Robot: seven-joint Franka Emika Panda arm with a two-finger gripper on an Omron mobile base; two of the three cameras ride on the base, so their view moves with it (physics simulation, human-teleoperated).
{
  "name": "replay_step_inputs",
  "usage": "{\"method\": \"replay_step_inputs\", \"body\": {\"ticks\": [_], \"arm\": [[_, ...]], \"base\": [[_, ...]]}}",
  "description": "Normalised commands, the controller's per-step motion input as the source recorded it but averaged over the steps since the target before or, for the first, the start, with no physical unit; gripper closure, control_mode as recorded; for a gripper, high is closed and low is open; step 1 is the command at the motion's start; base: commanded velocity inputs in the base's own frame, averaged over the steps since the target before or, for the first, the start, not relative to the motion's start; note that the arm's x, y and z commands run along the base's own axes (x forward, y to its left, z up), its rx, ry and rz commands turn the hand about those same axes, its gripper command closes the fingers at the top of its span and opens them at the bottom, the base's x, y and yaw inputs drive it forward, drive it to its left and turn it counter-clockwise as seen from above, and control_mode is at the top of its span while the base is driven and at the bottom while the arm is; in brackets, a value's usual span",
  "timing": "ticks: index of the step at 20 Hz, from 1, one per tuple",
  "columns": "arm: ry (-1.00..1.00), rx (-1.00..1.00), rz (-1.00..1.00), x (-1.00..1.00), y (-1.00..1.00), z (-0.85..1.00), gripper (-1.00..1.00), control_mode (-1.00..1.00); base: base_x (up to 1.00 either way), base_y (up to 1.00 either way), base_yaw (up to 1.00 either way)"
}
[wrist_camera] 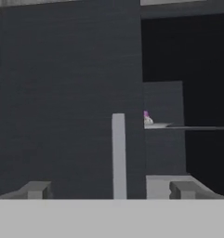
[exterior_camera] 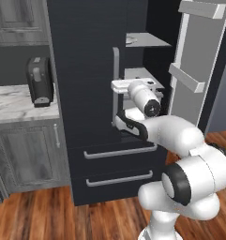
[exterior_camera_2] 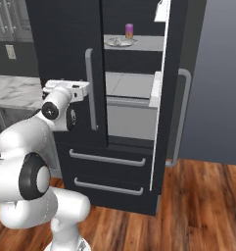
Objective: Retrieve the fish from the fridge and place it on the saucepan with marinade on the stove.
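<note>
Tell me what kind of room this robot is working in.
Most likely a home kitchen: a tall black fridge with one door open, a marble-look counter over grey cabinets, and a small countertop appliance.

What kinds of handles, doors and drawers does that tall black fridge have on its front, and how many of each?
Tall black fridge doors: 2, the closed left door and the open right door
Long grey vertical bar handles: 2, one on the left door, one on the open door
Lower black drawers: 2, upper, lower
Grey horizontal drawer handles: 2, and
Total: 8
</note>
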Motion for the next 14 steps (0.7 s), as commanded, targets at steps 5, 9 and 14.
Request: {"method": "replay_step_inputs", "body": {"ticks": [5, 9, 14], "arm": [[0.0, 0.0, 0.0, 0.43, 0.0, 0.04, -1.0, -1.0], [0.0, 0.0, 0.0, 0.47, 0.0, 0.06, -1.0, -1.0], [0.0, 0.0, 0.0, 0.48, 0.0, 0.02, -1.0, -1.0]], "base": [[0.0, 0.0, 0.0], [0.0, 0.0, 0.0], [0.0, 0.0, 0.0]]}}
